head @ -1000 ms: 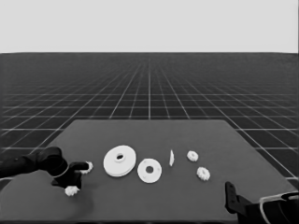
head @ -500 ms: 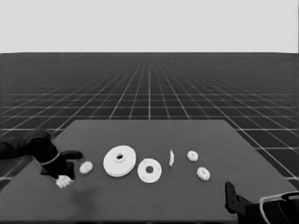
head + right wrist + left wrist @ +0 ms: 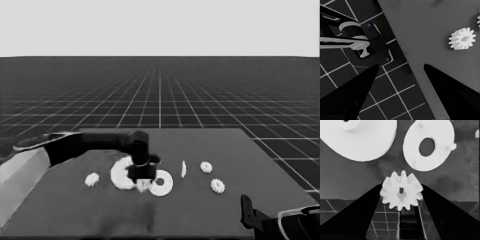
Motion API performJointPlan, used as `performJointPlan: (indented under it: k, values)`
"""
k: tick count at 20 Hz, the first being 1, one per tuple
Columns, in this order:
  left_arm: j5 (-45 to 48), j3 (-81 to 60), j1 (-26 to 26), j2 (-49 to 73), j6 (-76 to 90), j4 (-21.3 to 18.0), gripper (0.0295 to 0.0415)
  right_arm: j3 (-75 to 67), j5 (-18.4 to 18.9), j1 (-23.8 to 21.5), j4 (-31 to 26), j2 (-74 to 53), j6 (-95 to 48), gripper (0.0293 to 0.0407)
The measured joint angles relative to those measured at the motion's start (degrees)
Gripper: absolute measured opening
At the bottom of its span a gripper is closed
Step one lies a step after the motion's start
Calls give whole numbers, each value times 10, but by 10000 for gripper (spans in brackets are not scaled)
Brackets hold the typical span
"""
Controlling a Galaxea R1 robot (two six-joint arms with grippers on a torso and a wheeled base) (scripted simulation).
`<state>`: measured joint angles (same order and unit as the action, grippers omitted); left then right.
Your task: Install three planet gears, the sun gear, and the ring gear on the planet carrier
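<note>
A small gear [image 3: 401, 193] is clamped between the fingers of the left gripper [image 3: 142, 184], above the desk's [image 3: 200, 215] middle, between the larger round part [image 3: 121, 173] and the smaller round part [image 3: 162, 183]. The right gripper [image 3: 400, 82] is parked at the desk's near right corner, jaws apart.

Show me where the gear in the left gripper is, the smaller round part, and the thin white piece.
Held gear [image 3: 401, 193]: left wrist view, its toothed face.
Smaller round part [image 3: 166, 188]: head view, flat face beside hole.
Thin white piece [image 3: 183, 169]: head view, its middle.
</note>
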<state>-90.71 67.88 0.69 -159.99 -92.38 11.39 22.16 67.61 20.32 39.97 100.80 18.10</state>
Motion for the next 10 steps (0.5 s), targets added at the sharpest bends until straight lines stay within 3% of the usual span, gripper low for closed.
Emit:
performJointPlan:
  k: [6, 8, 10]
  values:
    - [9, 112, 0, -81, 38, -5, 313, 0, 0, 0, 0, 0, 0, 385]
    - [17, 146, 66, -88, 62, 61, 313, 0, 0, 0, 0, 0, 0, 385]
    - [23, 164, 88, -92, 74, 82, 313, 0, 0, 0, 0, 0, 0, 385]
